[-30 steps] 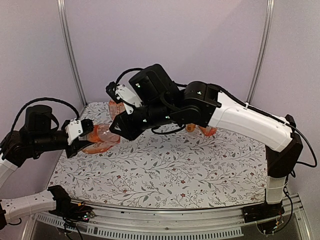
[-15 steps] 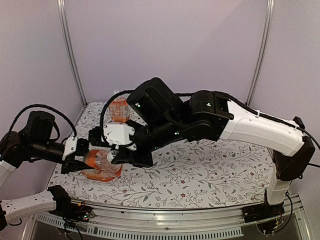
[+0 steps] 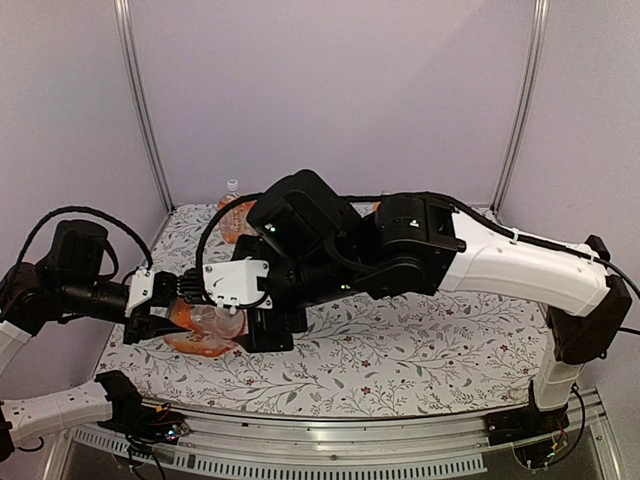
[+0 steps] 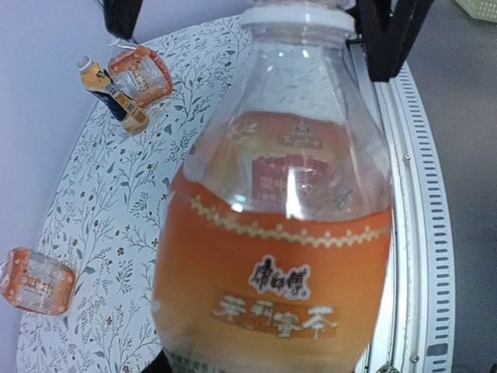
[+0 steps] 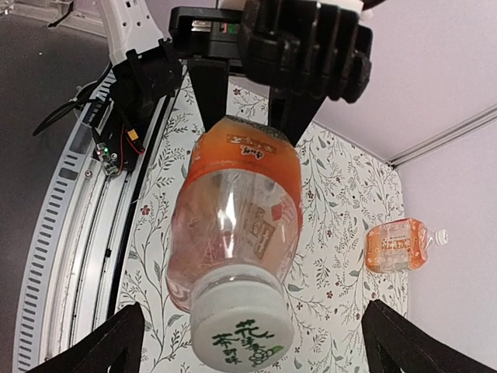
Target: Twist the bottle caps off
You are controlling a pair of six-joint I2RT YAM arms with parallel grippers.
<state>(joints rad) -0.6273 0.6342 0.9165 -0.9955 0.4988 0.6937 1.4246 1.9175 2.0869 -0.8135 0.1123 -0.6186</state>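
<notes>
My left gripper [image 3: 165, 310] is shut on the base of a clear orange-drink bottle [image 5: 237, 202] with a red label and holds it tilted above the table's front left. The bottle fills the left wrist view [image 4: 279, 233]. Its white cap [image 5: 242, 326] sits on the neck, facing the right wrist camera. My right gripper [image 5: 256, 346] is open, with one black fingertip [image 5: 109, 342] on each side of the cap and clear of it. The same cap [image 4: 299, 15] shows at the top of the left wrist view, between the right gripper's fingers [image 4: 388, 39].
A red-labelled bottle [image 5: 396, 245] with its white cap [image 5: 441, 235] stands on the floral tablecloth [image 3: 400, 350]. Another stands at the back left [image 3: 235, 215]. The left wrist view shows a dark-labelled bottle [image 4: 112, 95] beside a red-labelled one [image 4: 141, 74], and another standing one [image 4: 35, 280]. The metal front rail [image 5: 70, 256] is close below.
Both arms carried the bottle toward the front. The right gripper, shut around the cap half a second ago, has now opened wide.
</notes>
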